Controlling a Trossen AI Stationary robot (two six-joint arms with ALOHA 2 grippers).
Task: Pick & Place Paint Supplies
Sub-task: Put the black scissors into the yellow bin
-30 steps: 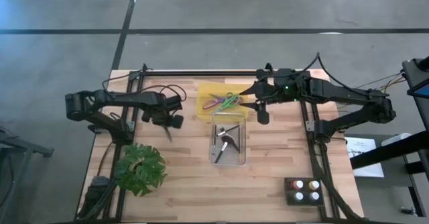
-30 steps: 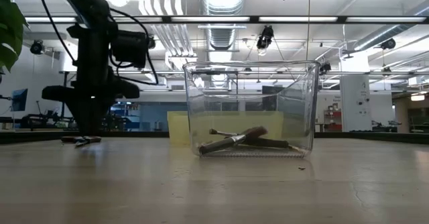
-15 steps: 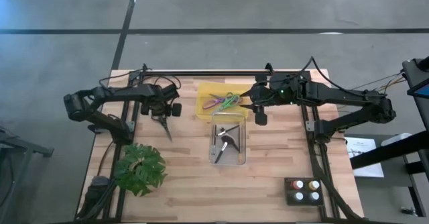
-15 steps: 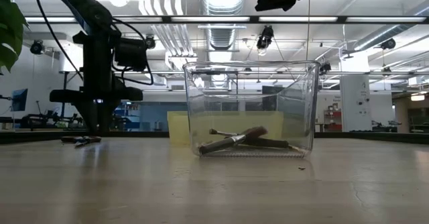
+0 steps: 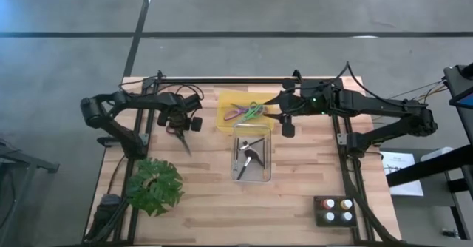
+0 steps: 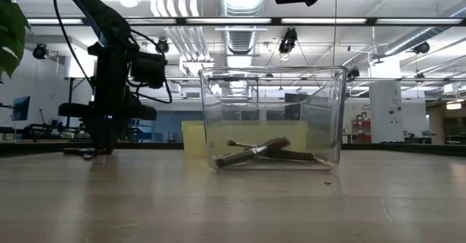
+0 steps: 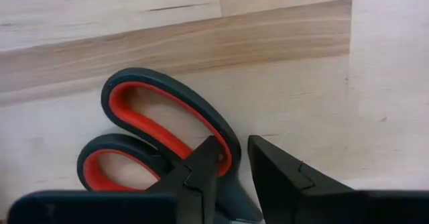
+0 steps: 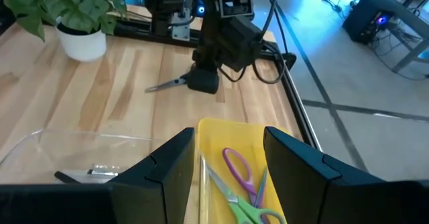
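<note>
Fingers (image 7: 194, 184) of your left gripper (image 7: 231, 177) straddle the red-handled scissors (image 7: 157, 143) lying flat on the table (image 5: 295, 202), narrowly apart, so close them on the handle before lifting toward the yellow bin (image 5: 225, 117), where your right gripper (image 8: 228, 160) hovers open.

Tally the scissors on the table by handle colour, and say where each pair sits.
Red: 1, red scissors flat on the bare wood, at the left claw.
Purple: 1, purple scissors in the yellow tray.
Green: 1, green scissors in the same tray, below the right claw.
Total: 3 pairs.
</note>
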